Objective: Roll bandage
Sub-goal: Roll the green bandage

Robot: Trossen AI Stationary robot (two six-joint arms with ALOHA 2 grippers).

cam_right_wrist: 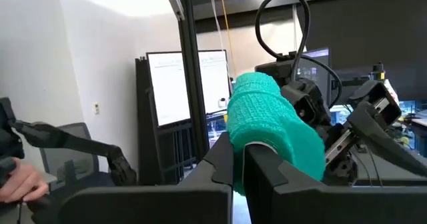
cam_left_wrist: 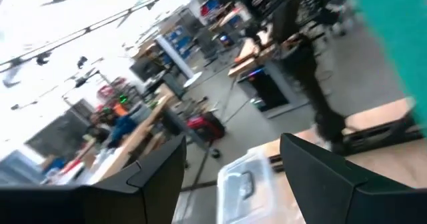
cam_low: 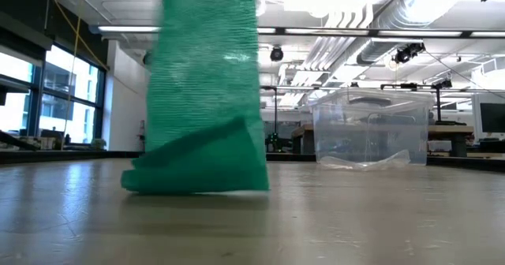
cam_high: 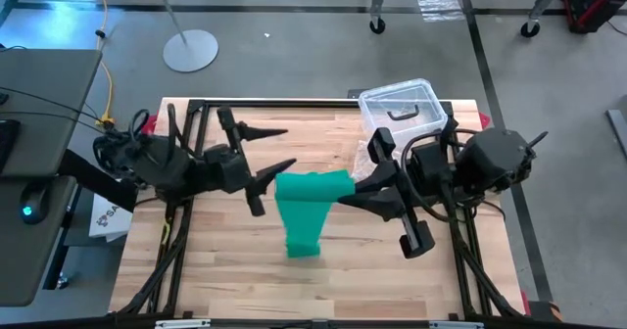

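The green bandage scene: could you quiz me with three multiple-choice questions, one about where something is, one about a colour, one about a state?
1. Where does the clear plastic box sit?
A. At the table's far edge, by the right arm
B. On the floor
C. Under the left arm

2. What colour is the bandage?
A. White
B. Green
C. Red

3. How does the left gripper stand?
A. Shut on the bandage
B. Shut on the box
C. Open, holding nothing

Answers:
1 A: the high view shows it there.
2 B: it is green in every view.
3 C: its fingers are spread apart beside the bandage, while the right gripper pinches the bandage's rolled end.
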